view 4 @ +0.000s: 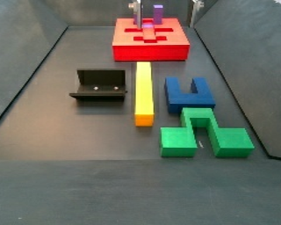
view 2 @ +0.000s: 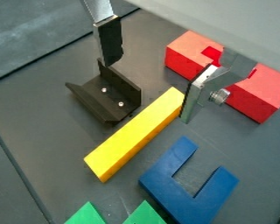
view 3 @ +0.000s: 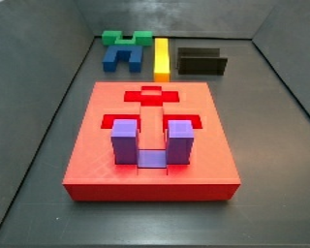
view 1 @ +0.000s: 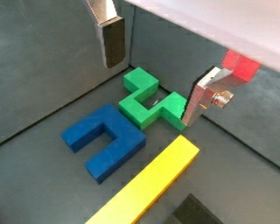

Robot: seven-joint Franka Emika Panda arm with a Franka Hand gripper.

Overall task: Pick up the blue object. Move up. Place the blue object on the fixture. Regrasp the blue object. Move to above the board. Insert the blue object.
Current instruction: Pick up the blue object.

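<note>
Dark grey floor w/ grey walls holds the blue object [view 4: 188,90], which lies flat between the yellow bar [view 4: 142,90] and the green block [view 4: 202,132], a short way from the board [view 3: 151,136] and near the fixture [view 4: 98,85]. It looks hard, light and a bit smooth, so pinching across one prong or the base seems best. The gripper [view 2: 154,72] hangs up high, fingers [view 2: 109,39] spread wide w/ nothing held.

Even, soft overhead light; shadows are faint. Both side views are sharp. The silver-fingered gripper [view 1: 154,74] looks slightly blurred up close.
</note>
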